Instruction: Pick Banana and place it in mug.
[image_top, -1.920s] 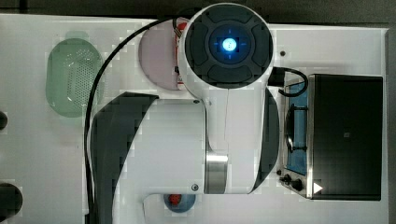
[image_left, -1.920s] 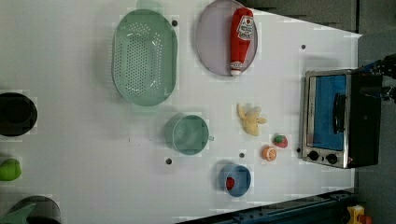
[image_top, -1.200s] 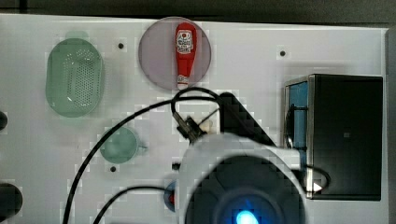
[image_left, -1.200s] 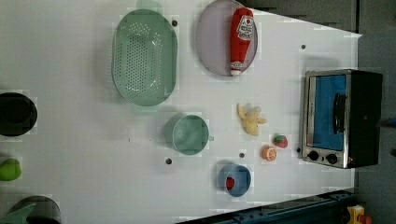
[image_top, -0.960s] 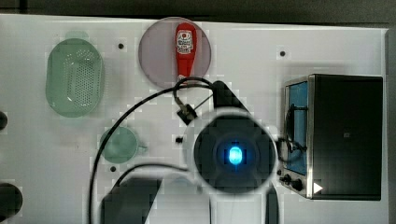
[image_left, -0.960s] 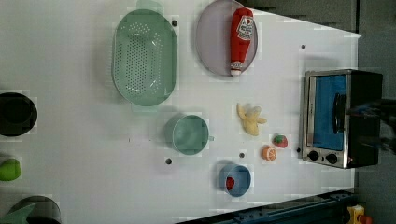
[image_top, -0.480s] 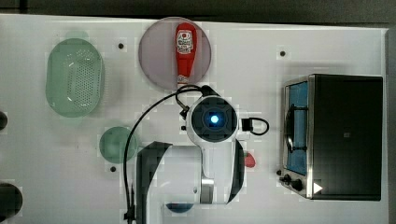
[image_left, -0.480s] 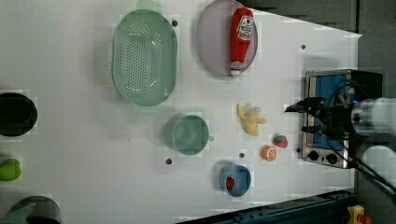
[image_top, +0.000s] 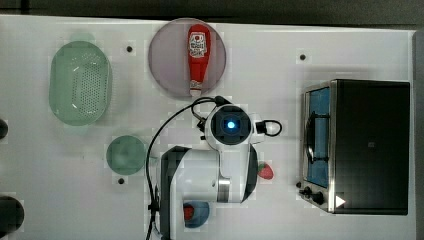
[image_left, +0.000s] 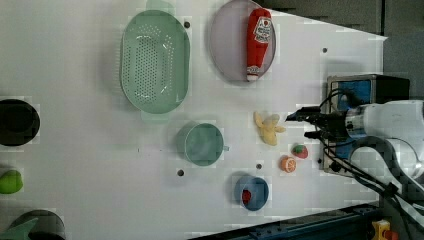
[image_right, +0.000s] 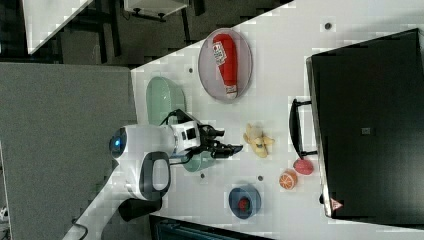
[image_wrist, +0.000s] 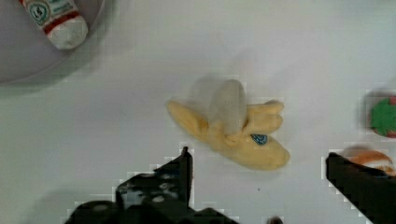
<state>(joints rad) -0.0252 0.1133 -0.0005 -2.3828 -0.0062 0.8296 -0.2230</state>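
The banana (image_wrist: 233, 130) lies on the white table (image_left: 100, 150), just ahead of the claw (image_wrist: 259, 186) and between its fingers (image_wrist: 180, 175), which stand wide apart and touch nothing. In the left view it sits between the mug (image_left: 202, 144) and the oven (image_left: 365, 90) — pale yellow, half-peeled, its skin flaps splayed, with a small blue sticker on its side.

White tabletop (image_left: 75, 150), dark floor (image_right: 150, 40) beyond, grey panel (image_right: 60, 150) beside it
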